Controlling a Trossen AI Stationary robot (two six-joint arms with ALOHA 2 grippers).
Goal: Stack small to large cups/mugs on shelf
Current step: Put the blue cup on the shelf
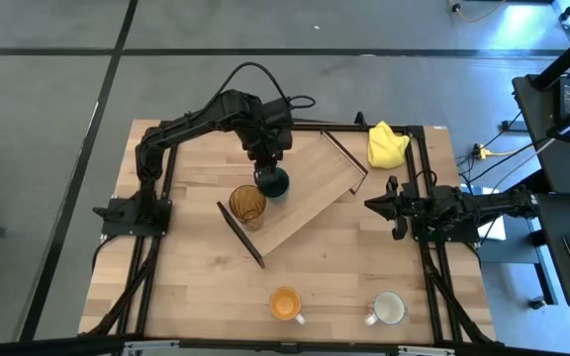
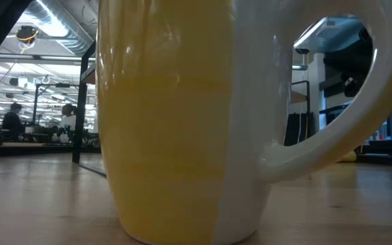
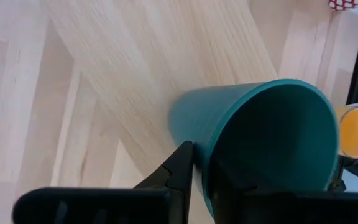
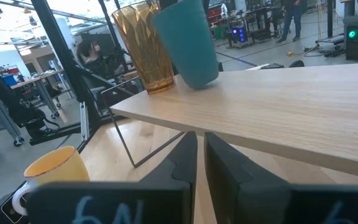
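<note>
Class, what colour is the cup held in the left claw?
Dark teal: the cup shows best in the left wrist view.

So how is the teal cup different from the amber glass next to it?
The teal cup is plain, opaque and tilted, gripped at its rim by the left gripper. The amber glass is ribbed, see-through and stands upright on the shelf with nothing holding it. In the right wrist view the amber glass looks a little taller. Both have no handle and sit side by side over the same shelf.
</note>
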